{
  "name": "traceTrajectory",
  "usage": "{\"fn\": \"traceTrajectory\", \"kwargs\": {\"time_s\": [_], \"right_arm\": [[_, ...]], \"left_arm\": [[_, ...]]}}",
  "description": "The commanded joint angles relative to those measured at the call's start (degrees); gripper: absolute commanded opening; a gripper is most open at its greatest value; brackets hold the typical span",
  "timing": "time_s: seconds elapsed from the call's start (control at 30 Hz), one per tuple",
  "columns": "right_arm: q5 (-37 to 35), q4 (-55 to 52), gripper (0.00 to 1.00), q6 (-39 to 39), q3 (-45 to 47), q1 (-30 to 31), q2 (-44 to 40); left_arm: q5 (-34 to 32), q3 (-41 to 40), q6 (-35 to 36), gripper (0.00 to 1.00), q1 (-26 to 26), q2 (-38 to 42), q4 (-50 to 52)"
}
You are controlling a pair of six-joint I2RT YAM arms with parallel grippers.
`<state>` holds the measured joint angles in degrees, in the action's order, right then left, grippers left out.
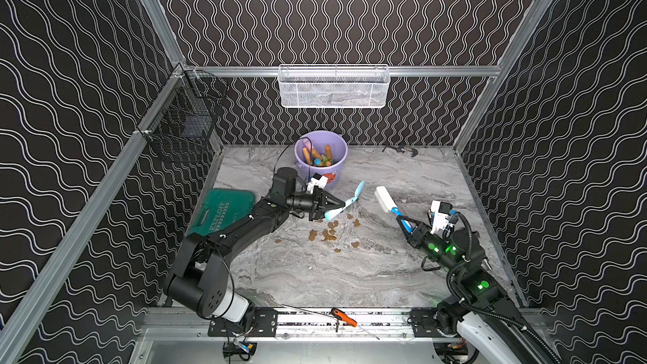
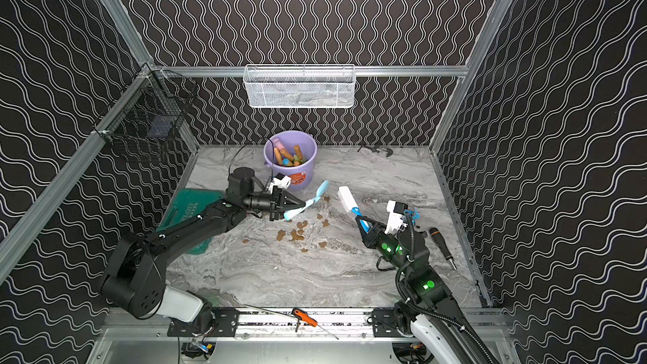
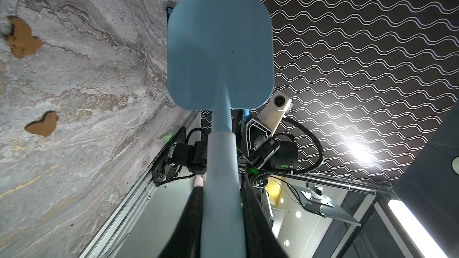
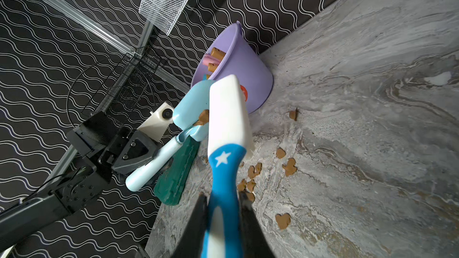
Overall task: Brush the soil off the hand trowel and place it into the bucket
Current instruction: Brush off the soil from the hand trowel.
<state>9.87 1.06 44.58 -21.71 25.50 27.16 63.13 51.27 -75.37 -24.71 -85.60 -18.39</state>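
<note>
So, a green kneeling pad [image 1: 224,210] lies far left. The left gripper [image 1: 334,209] is clamped on the handle of the pale blue trowel [image 1: 359,190], and a couple of clumps sit on its blade. The purple bucket [image 1: 321,132] stands behind it. Loose soil crumbs [image 1: 329,235] dot the tabletop [image 1: 315,281]. The right gripper [image 1: 408,227] is clamped on the brush [image 1: 385,199], whose head is near the trowel but not touching it.

Jaws clamped on both: left gripper [image 1: 332,209] roughly level, black arm [image 1: 245,229] extended; right gripper [image 1: 406,224] aimed diagonally toward it.
</note>
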Motion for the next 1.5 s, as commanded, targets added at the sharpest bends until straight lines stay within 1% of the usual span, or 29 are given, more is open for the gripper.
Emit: {"fn": "traceTrajectory", "kwargs": {"time_s": [0.0,0.07,0.13,0.23,0.33,0.43,0.6,0.67,0.73,0.83,0.87,0.9,0.93,0.97,1.0,1.07,1.1,1.2,1.33,1.47], "right_arm": [[3.32,7.87,0.0,0.92,0.26,0.1,0.8],[5.46,9.97,0.0,1.15,-0.03,0.14,1.89],[7.81,12.9,0.0,1.36,-0.22,0.1,3.4],[10.02,16.13,0.0,2.16,0.07,0.11,5.8],[10.17,18.2,0.0,2.8,0.86,0.08,7.45],[10.17,20.27,0.0,3.13,1.79,0.08,9.19],[10.67,20.34,0.0,4.41,4.73,0.1,10.31],[10.09,17.87,0.0,4.56,5.92,0.12,9.58],[8.42,15.04,0.0,4.35,6.88,0.14,7.95],[5.38,11.6,0.0,3.86,7.05,0.12,5.93],[4.03,11.39,0.0,4.0,7.19,0.1,5.68],[2.62,10.73,0.0,3.92,6.83,0.13,6.25],[1.4,7.9,0.0,3.01,5.39,0.09,7.8],[0.73,3.85,0.0,1.53,3.22,0.08,10.14],[0.61,2.23,0.0,0.44,1.87,0.1,12.25],[1.82,4.28,0.0,1.07,2.29,0.12,13.49],[2.31,5.78,0.0,1.49,2.77,0.1,13.16],[0.86,6.11,0.0,1.21,2.63,0.08,12.44],[1.34,2.67,0.0,-0.59,-0.31,0.12,13.14],[1.03,0.6,0.0,-1.47,-1.48,0.08,11.83]], "left_arm": [[0.78,-0.82,-4.59,0.0,0.19,-0.29,-8.43],[0.37,-1.59,-7.18,0.0,0.21,-0.73,-12.21],[0.04,-2.11,-8.57,0.0,0.2,-0.88,-13.83],[-0.07,-1.7,-7.83,0.0,0.17,-0.91,-12.78],[-0.2,-1.39,-6.43,0.0,0.18,-0.45,-10.65],[-0.12,-1.77,-7.51,0.0,0.23,-0.38,-12.44],[0.06,-2.05,-8.51,0.0,0.21,-0.59,-13.98],[0.16,-2.14,-9.07,0.0,0.21,-0.66,-14.74],[0.19,-1.91,-7.9,0.0,0.26,-0.55,-12.94],[-0.07,-0.8,-3.15,0.0,0.39,-0.2,-6.64],[-0.35,-0.05,0.04,0.0,0.46,0.07,-3.03],[-0.92,1.35,4.73,0.0,0.59,0.26,3.33],[-1.66,3.15,10.36,0.0,0.56,0.28,10.34],[-3.73,6.35,19.14,0.0,0.57,0.15,21.39],[-7.95,10.44,29.23,0.0,0.58,-0.28,33.59],[-16.31,16.07,42.36,0.0,0.03,-1.17,48.55],[-19.95,17.55,46.47,0.0,0.01,-1.25,53.03],[-27.78,19.41,52.43,0.0,-0.17,-0.59,58.69],[-32.33,20.18,54.3,0.0,-0.11,0.35,59.52],[-37.8,25.79,57.29,0.0,-0.09,-1.14,63.69]]}}
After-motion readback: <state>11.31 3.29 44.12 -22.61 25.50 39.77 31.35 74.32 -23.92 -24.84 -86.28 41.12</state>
